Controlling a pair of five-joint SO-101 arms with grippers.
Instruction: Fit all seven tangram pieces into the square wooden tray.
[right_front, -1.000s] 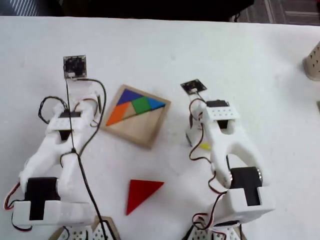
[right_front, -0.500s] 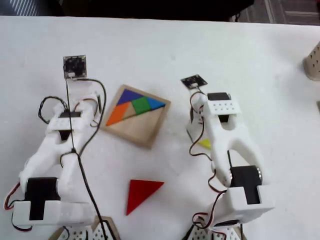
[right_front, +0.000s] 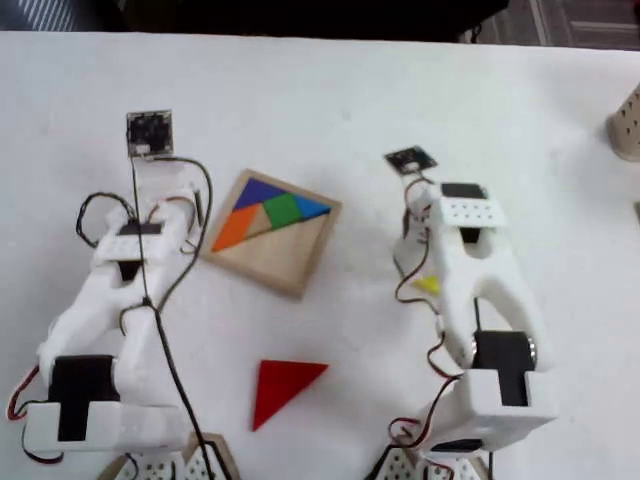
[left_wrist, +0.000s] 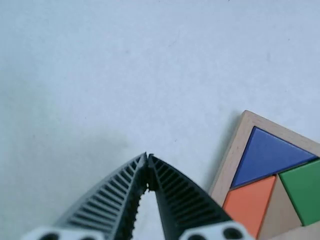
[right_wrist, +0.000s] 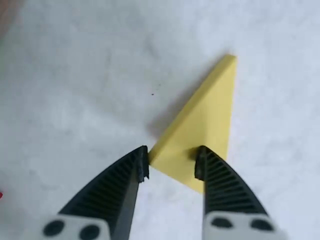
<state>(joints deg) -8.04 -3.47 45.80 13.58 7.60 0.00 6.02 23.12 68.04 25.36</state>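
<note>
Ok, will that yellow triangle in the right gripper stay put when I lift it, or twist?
The yellow triangle looks like a flat, rigid slab, so it probably won't bend. The right gripper pinches only one corner, so it may pivot or droop. Its faces look smooth, so slipping seems possible; lift slowly.

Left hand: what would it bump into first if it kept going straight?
Likely just the bare table. The shut left hand points past the tray, which lies off to one side, though depth is unclear.
</note>
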